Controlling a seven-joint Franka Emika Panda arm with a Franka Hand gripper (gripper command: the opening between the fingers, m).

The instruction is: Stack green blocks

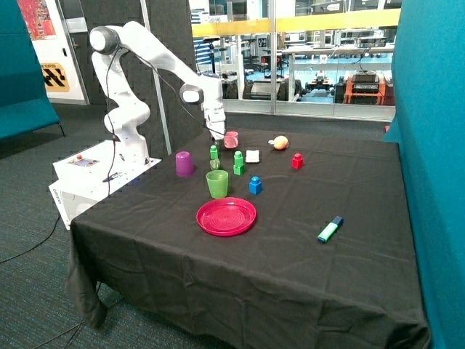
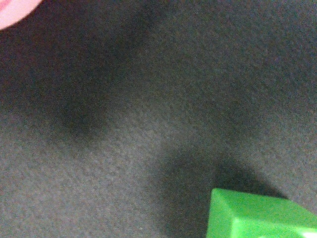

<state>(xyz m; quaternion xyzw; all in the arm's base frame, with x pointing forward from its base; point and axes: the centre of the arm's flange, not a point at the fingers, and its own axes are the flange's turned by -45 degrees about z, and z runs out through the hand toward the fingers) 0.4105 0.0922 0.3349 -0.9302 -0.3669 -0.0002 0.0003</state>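
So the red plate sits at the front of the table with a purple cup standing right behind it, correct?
Not quite. In the outside view the cup right behind the red plate is the translucent green cup; the purple cup stands farther back, nearer the robot's base.

A small white sign (image 1: 262,42) behind the glass at the back reads "22"; the yellow-and-black wall sign (image 1: 55,75) is too small to read

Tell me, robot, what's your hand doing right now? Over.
Hand low over the table, beside pink cup. One green block just below it, a two-high green stack nearby. Nothing blocking.
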